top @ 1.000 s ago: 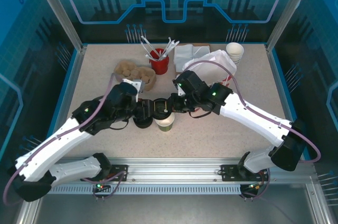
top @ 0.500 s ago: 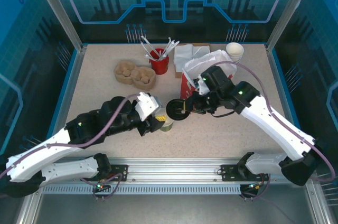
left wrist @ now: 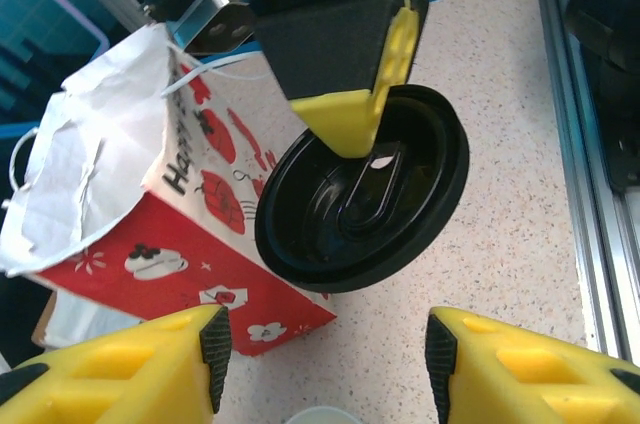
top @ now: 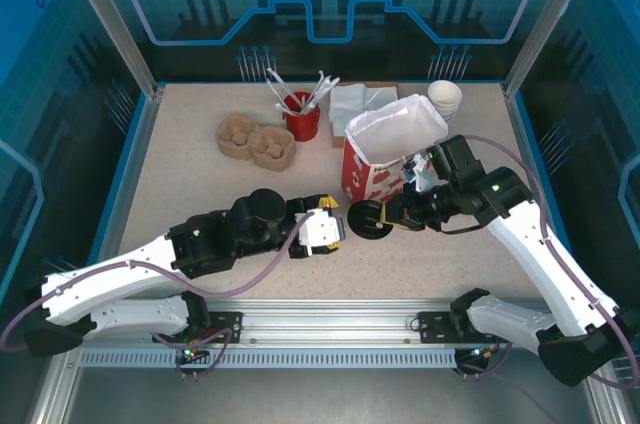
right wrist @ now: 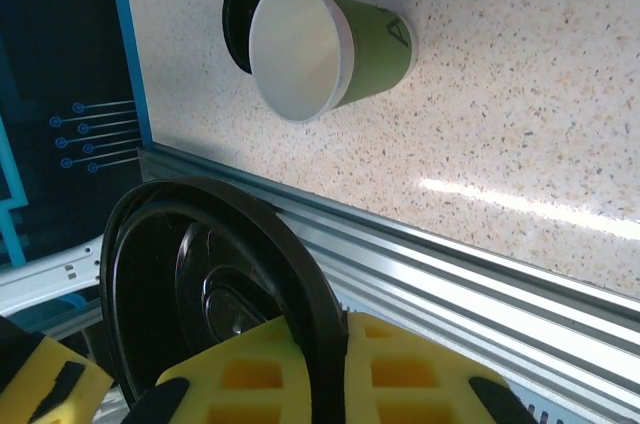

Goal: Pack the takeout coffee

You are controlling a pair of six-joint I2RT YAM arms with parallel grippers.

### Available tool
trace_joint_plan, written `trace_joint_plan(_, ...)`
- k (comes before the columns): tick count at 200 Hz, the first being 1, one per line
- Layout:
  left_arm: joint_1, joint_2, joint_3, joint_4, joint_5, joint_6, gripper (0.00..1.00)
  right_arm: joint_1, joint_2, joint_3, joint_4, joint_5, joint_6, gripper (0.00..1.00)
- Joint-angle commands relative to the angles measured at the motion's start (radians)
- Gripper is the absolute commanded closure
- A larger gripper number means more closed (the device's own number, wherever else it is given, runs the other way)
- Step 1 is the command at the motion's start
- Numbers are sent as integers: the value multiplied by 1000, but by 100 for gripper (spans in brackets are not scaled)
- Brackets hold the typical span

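Observation:
The takeout coffee stands apart from its lid. Its olive-green paper cup (right wrist: 345, 44) sits lidless on the table with its white inside showing. My right gripper (top: 392, 216) (right wrist: 335, 344) is shut on the rim of the round black lid (top: 367, 218) (left wrist: 365, 189) (right wrist: 200, 284), holding it on edge in front of the red and white paper bag (top: 385, 149) (left wrist: 160, 234). My left gripper (top: 325, 229) (left wrist: 328, 354) is open, its fingers wide apart. A sliver of the cup's white rim (left wrist: 325, 416) shows below, between them.
A dark round object (right wrist: 235, 14) sits right behind the cup. At the back stand a red cup of utensils (top: 300, 116), a brown pulp carrier (top: 257, 140), white napkins (top: 350, 99) and a stack of white cups (top: 445, 99). The metal rail (top: 330, 319) borders the near edge.
My right gripper has carried the black lid right, away from the cup, to the front of the bag. My left gripper has moved right and its fingers have spread wider.

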Motion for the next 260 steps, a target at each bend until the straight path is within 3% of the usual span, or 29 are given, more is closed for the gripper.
trace_joint_plan(1,-15,24,-6,62,15,114,43,-24,-14,-26,-34,-83,-37,100)
trace_joint_plan(79,-29,113,31,37,-8,180,56,-35,1,-44,-36,-107,-59,100)
trace_joint_plan(260,-67,151,46,40,-56,307,67,-35,40,-66,-48,-167,-60,100)
